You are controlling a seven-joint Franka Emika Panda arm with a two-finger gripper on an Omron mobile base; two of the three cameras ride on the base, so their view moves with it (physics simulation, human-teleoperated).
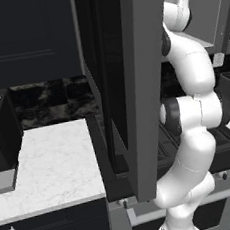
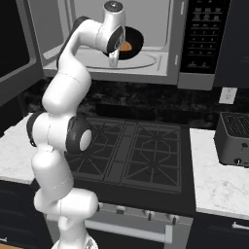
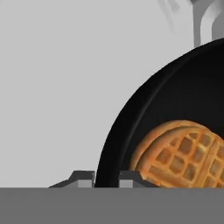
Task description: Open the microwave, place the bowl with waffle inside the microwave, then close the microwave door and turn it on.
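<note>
Up in the microwave (image 2: 163,61): door (image 1: 144,84) swung open, done
Bowl (image 3: 175,109): gripper (image 3: 107,178) pinching its rim, waffle (image 3: 183,153) aboard, probably hovering over the turntable
Left: release, shut door, start

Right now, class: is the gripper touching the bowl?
Touching. In the hand view the two fingertips stand either side of the bowl rim, closed on it, with the waffle inside.
</note>
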